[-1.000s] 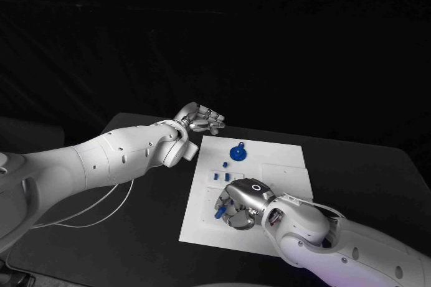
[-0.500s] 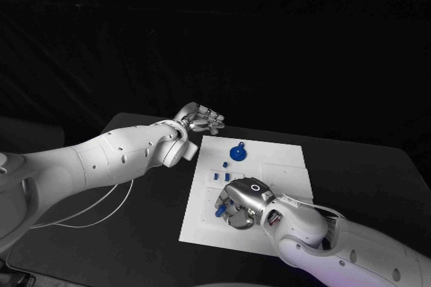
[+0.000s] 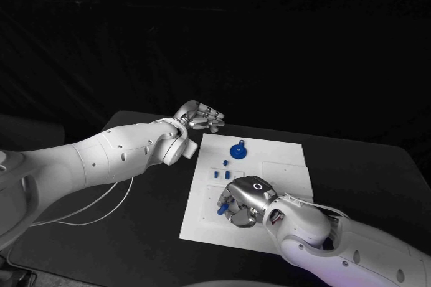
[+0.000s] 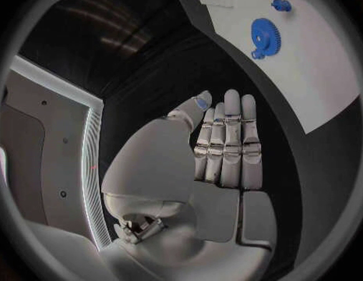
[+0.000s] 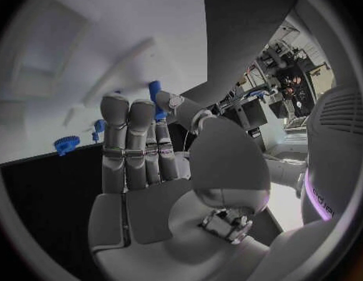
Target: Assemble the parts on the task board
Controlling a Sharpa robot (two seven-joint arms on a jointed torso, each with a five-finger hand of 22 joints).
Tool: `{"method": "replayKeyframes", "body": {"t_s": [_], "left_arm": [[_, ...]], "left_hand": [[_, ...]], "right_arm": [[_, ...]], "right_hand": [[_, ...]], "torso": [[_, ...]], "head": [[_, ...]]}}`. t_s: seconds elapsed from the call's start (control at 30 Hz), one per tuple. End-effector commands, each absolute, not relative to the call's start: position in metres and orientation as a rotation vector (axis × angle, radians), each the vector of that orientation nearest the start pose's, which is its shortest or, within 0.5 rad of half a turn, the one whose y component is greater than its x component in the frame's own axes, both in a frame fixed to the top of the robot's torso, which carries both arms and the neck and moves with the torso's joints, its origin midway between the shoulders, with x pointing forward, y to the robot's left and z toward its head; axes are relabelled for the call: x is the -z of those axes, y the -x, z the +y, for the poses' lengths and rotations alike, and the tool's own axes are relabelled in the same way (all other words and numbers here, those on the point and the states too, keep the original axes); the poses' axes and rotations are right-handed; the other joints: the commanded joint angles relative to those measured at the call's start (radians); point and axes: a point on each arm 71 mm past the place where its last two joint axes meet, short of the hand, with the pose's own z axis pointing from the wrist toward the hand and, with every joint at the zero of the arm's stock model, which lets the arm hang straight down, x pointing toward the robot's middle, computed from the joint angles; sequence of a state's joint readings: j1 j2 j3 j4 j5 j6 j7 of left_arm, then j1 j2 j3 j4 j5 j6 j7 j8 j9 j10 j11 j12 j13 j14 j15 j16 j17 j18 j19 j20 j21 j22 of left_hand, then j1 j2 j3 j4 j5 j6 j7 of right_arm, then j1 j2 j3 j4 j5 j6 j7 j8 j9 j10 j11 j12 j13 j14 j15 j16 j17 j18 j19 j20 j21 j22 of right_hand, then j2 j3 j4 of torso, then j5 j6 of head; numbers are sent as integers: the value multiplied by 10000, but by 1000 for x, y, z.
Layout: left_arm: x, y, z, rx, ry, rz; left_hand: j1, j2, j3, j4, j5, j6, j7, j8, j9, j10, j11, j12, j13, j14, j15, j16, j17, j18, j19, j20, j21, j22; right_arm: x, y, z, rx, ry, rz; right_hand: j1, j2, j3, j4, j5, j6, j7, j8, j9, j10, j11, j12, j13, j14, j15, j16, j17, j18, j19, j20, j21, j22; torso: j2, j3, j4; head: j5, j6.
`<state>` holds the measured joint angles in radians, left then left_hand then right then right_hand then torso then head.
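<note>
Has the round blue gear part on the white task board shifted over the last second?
No. The round blue gear part sits at the same spot near the white task board's far edge, untouched by either robot hand.

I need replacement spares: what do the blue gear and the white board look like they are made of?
Blue gear: likely moulded or printed plastic, matte, evenly coloured, without metallic glint. Task board: smooth white matte sheet, possibly plastic or painted; the pictures leave that open.

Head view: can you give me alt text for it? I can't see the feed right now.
The right hand hovers over the white task board, a small blue part at its fingers. The left hand hovers off the board's far-left corner, near a blue gear.
</note>
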<state>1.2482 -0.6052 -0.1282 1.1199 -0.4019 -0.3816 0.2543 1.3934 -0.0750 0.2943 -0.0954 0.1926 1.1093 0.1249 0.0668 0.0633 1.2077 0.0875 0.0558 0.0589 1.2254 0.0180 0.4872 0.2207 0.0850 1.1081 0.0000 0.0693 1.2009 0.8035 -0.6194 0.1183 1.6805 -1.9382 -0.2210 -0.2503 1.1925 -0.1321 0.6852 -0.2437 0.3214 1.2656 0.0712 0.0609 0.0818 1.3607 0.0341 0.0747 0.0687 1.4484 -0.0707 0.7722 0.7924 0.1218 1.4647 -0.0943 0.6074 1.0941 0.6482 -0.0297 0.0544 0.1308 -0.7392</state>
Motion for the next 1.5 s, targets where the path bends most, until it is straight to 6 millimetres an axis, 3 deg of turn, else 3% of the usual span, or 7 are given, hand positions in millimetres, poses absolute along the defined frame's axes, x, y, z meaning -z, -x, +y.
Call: {"method": "replayKeyframes", "body": {"t_s": [0.03,0.47,0.57,1.0,1.2,1.3,1.5], "left_arm": [[206,-555,205,11256,7434,15537],[206,-555,204,11261,7435,15549],[206,-555,204,11264,7434,15552],[206,-556,204,11255,7434,15547],[206,-556,204,11254,7434,15544],[206,-556,204,11254,7434,15545],[206,-556,204,11239,7440,15543]], "left_hand": [[16,85,-10,47,-35,-39,4,-26,5,-68,9,46,3,-5,29,-32,9,-101,45,9,-21,-11],[18,89,-8,47,-35,-43,5,-25,5,-86,14,45,2,-3,30,-27,10,-99,49,10,-19,-17],[27,90,-6,42,-34,-43,4,-25,5,-80,11,48,4,-3,28,-27,10,-97,50,8,-18,-14],[27,90,-6,42,-34,-43,4,-25,5,-80,11,48,4,-3,28,-27,10,-97,50,8,-18,-14],[27,90,-6,42,-34,-43,4,-25,5,-80,11,48,4,-3,28,-27,10,-97,50,8,-18,-14],[27,90,-6,42,-34,-43,4,-25,5,-80,11,48,4,-3,28,-27,10,-97,50,8,-18,-14],[27,90,-6,42,-34,-43,4,-25,5,-80,11,48,4,-3,28,-27,10,-97,50,8,-18,-14]], "right_arm": [[267,-371,-52,-7849,4955,17040],[271,-372,-50,-7385,5227,17429],[272,-372,-48,-7258,5317,17500],[271,-372,-42,-7202,5484,17575],[270,-371,-41,-7554,5221,17464],[268,-371,-41,-7711,5072,17355],[266,-371,-40,-7918,4866,17163]], "right_hand": [[-59,57,56,5,-48,68,6,36,15,342,-230,47,8,9,-60,19,-4,153,411,-51,-6,11],[-46,69,66,8,-83,36,17,33,5,317,-218,27,6,-10,-55,0,-18,147,382,-47,-93,12],[-13,101,96,-2,-316,15,25,33,-3,299,-211,21,5,-18,-53,-18,-28,147,369,-45,-169,2],[-40,86,100,6,-370,-78,58,31,-38,202,-178,-11,-10,-30,-30,-59,-44,145,366,-27,-331,-9],[75,67,-1314,226,-527,-409,106,31,-92,-121,-148,-58,-32,25,31,-48,-58,157,428,31,-439,-65],[107,28,-1642,264,-1290,-717,162,23,-134,-238,-98,-69,-39,41,82,-35,-59,185,440,72,-426,-78],[226,-28,-2199,311,-1383,-948,215,20,-142,-382,-35,-70,-43,46,133,-16,-75,269,440,139,-402,-131]], "torso": [[-2,0,1],[0,1,8],[-2,-5,8],[-1,-4,4],[-1,2,-7],[1,4,-7],[3,5,-4]], "head": [[9,-1],[-27,-21],[-40,-54],[-65,43],[-44,31],[-41,33],[-41,37]]}}
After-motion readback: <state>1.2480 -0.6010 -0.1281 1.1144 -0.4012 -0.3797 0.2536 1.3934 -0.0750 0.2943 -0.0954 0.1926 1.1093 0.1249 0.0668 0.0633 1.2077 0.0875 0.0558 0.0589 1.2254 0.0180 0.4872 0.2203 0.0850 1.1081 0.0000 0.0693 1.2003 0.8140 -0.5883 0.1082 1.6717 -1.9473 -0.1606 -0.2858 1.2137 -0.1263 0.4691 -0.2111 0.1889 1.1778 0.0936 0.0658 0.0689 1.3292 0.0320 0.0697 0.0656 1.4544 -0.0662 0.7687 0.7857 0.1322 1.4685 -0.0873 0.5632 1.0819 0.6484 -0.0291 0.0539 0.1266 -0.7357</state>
